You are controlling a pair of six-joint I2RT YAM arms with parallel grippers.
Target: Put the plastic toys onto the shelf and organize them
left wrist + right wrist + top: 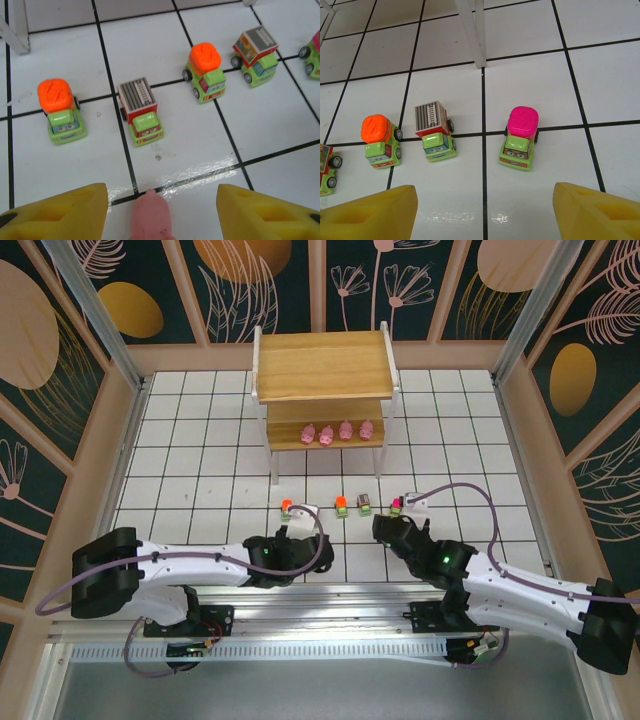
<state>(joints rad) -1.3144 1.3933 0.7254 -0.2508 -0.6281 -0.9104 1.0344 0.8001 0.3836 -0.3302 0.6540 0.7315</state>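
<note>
ok, left end effector [161, 195] spread wide, rounded pink plastic pig [150, 217] loose between. right end effector [485, 192] spread, empty.

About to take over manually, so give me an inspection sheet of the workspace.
Surface: white gridded table, some glare.
Job's things: four pink pigs on the lower tier of the shelf; five toy vehicles in a row on the table; a pink toy, cut off, between the left fingers, apart from both.
Clutter: nothing seen.
Grippers: left gripper open; right gripper open, facing the magenta-topped vehicle.
Cables: purple cables along both arms.
Surroundings: dark floral wall panels, metal frame posts.
</note>
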